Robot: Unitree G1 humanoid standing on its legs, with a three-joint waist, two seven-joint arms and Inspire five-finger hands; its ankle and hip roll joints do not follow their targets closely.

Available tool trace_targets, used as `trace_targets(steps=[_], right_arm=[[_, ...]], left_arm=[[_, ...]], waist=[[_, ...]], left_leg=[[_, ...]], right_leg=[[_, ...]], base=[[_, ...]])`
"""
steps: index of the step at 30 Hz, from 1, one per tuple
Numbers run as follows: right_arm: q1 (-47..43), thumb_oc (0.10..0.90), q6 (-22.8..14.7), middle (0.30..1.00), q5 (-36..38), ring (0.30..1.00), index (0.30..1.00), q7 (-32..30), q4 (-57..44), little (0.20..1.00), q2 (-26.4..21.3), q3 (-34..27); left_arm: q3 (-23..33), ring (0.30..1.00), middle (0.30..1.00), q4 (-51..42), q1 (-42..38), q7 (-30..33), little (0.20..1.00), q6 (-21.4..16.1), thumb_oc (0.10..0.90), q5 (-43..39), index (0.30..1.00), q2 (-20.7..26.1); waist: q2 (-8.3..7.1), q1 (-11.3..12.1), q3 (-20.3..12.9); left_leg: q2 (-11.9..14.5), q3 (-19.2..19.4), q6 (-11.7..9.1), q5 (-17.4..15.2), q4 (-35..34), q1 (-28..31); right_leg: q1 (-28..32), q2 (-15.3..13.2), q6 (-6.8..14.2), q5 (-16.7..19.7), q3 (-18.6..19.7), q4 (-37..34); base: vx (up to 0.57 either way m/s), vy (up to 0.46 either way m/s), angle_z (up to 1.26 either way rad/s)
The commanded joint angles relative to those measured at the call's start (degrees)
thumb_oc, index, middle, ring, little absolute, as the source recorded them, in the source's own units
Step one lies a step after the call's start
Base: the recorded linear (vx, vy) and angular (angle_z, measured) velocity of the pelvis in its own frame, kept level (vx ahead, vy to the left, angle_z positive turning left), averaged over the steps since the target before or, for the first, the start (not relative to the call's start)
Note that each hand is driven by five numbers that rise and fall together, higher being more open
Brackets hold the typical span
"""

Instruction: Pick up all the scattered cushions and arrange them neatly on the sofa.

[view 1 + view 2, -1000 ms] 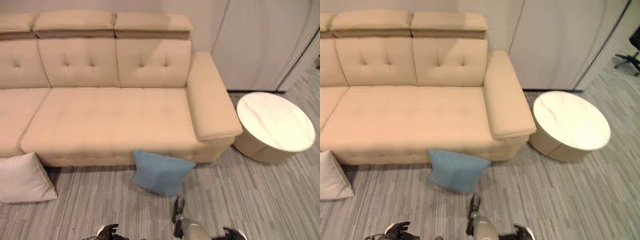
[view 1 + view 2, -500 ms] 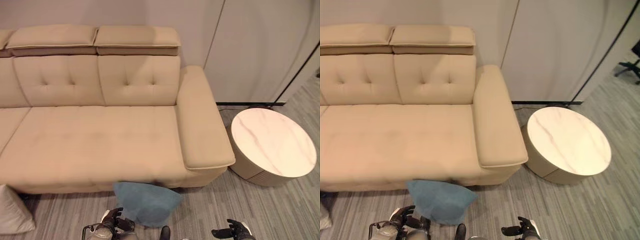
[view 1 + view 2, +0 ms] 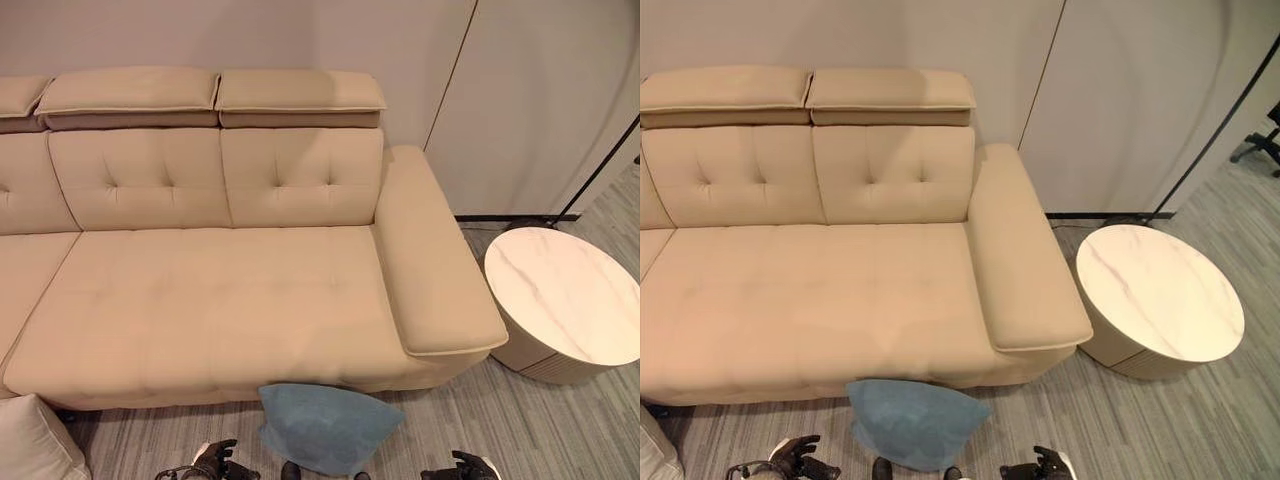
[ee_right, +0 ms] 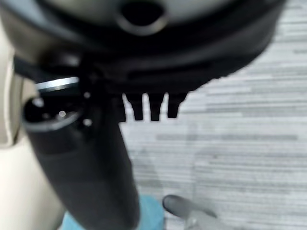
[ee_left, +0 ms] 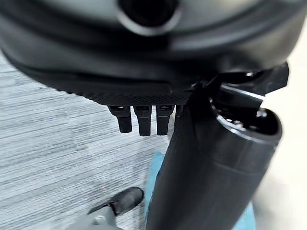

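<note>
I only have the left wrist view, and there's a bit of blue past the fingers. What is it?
Observer: A soft blue square cushion on the grey striped floor, leaning against the front of the beige sofa.
Operator: Any other cushion down there?
Observer: Yes, a white cushion on the floor further to the robot's left.
Operator: What's beyond the sofa's right arm?
Observer: A round white marble-topped table.

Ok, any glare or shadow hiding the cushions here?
Left eye view: even light, no glare on the blue cushion; only a thin shadow under the sofa front edge. Left wrist view: the left hand covers part of that cushion.
</note>
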Motion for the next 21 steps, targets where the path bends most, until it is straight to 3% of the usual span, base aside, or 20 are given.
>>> trace_targets(steps=[1,6,7,9,12,15,21], right_arm=[[-1.85,0.800,-0.48,0.900,-1.27,0.900,0.900,-1.79,-1.37,0.900,-2.46,1.21],[-1.88,0.800,-0.98,0.900,-1.10,0.900,0.900,-1.45,-1.28,0.900,-2.19,1.81],[-1.70,0.800,-1.06,0.900,-0.99,0.900,0.900,-1.72,-1.37,0.900,-1.84,2.18],[-1.44,0.800,-1.33,0.900,-0.33,0.900,0.900,-2.08,-1.50,0.900,-2.05,2.00],[-1.56,0.800,-1.60,0.900,0.33,0.900,0.900,-2.57,-1.73,0.900,-2.70,1.65],[-1.47,0.800,-1.69,0.900,1.55,0.900,0.900,-3.14,-1.81,0.900,-4.19,0.58],[-1.02,0.800,-1.78,0.900,2.06,0.900,0.900,-3.37,-1.28,0.900,-4.38,-0.12]], left_arm=[[0.88,0.900,0.900,-0.63,-3.11,0.75,0.900,-1.41,0.800,-0.75,0.900,0.39],[1.82,0.900,0.900,-0.39,-2.47,0.72,0.900,-1.27,0.800,-0.52,0.900,1.30],[3.26,0.900,0.900,-0.04,-1.87,0.94,0.900,-1.33,0.800,-1.79,0.900,1.41],[4.45,0.900,0.900,-0.03,-1.86,1.13,0.900,-1.64,0.800,-3.18,0.900,1.25],[4.39,0.900,0.900,-0.27,-2.40,1.17,0.900,-1.84,0.800,-3.73,0.900,0.99],[3.00,0.900,0.900,-0.50,-3.37,1.14,0.900,-1.91,0.800,-3.90,0.900,0.13],[2.75,0.900,0.900,-0.03,-3.44,1.41,0.900,-1.61,0.800,-3.66,0.900,-0.49]], waist=[[-0.59,2.21,2.45],[-0.62,2.96,1.72],[-1.53,4.67,0.62],[-1.91,4.58,0.54],[-1.68,4.55,1.85],[-0.47,3.66,4.02],[-1.20,2.22,4.39]], left_leg=[[1.08,-1.59,0.01,-6.87,6.25,-4.24],[0.76,-0.70,0.56,-5.76,6.83,-6.25],[0.53,0.32,-0.15,-4.49,5.60,-6.87],[0.54,0.13,-0.94,-3.63,6.10,-8.32],[1.01,-0.01,-2.02,-2.56,8.28,-10.96],[2.00,0.29,-3.52,-1.32,11.77,-14.82],[5.09,1.11,-3.28,-4.59,15.27,-12.48]], right_leg=[[-4.16,-3.79,5.52,2.00,-2.27,3.53],[-1.65,-0.38,4.56,-2.86,-2.45,7.00],[1.10,0.43,3.35,-3.51,-3.81,2.28],[2.30,1.55,2.72,-3.51,-2.47,-2.19],[2.73,1.84,1.96,-3.24,-3.14,-4.01],[1.99,1.71,0.65,-3.16,-5.37,-4.04],[1.38,-0.50,0.31,-2.23,-6.68,-3.37]], base=[[-0.28,0.110,-0.57],[-0.14,0.012,-0.30],[-0.14,-0.157,-0.36],[-0.09,-0.150,-0.31],[-0.12,-0.080,0.19],[-0.19,-0.037,0.48],[-0.02,0.048,0.27]])
